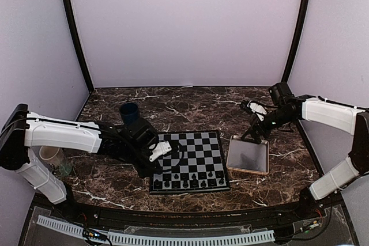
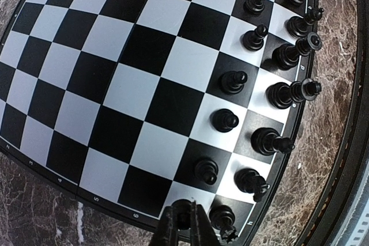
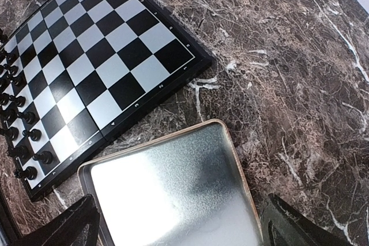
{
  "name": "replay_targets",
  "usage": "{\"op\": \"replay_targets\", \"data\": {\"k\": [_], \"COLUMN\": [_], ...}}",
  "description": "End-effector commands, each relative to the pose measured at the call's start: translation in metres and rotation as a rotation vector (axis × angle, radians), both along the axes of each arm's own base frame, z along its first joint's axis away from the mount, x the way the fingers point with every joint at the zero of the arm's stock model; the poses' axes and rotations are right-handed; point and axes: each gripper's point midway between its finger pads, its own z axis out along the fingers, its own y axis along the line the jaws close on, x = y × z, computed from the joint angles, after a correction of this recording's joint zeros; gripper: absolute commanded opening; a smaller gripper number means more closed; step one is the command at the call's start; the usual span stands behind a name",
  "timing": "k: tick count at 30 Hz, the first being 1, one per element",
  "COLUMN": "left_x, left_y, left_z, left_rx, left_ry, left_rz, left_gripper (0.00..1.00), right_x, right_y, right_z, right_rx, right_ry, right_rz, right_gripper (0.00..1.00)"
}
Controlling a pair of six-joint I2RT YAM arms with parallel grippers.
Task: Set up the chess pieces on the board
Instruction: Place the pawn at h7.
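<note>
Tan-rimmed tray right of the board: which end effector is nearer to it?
Right. The right end effector hangs open over the tray; the shut left end effector is over the board's left side, away from the tray.

Black chess pieces (image 2: pixel 232 80), black-and-pale-grey chequered board (image 2: pixel 132 90) — dark brown, white-veined marble table (image 3: pixel 288 56) — silvery, tan-rimmed tray (image 3: pixel 173 194)

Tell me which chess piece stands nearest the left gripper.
The corner-square piece in the edge row, right beside the left gripper; every other piece stands farther along.
</note>
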Motion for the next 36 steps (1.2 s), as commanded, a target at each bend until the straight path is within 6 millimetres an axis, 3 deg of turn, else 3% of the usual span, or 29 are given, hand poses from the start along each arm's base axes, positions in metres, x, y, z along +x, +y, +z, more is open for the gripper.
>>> {"op": "replay_targets", "data": {"k": [1,26,31,36], "left_x": [-0.009,-0.013,-0.013,-0.01], "left_y": [-0.001,0.012,0.011,0.009], "left_z": [-0.005,-0.027,-0.029,-0.018], "left_rx": [-0.007,0.068,0.077,0.047], "left_ry": [0.037,0.069,0.075,0.051], "left_rz": [-0.02,-0.009,-0.005,0.0], "left_gripper": [0.05,0.07,0.2,0.22], "right_x": [0.001,0.001,0.0,0.001], "right_y": [0.001,0.006,0.006,0.007], "right_z": [-0.001,-0.007,-0.006,0.004], "right_rx": [0.005,0.014,0.016,0.028], "right_ry": [0.007,0.047,0.047,0.027], "right_rz": [0.005,0.02,0.022,0.02], "right_gripper": [0.97,0.97,0.97,0.97]}}
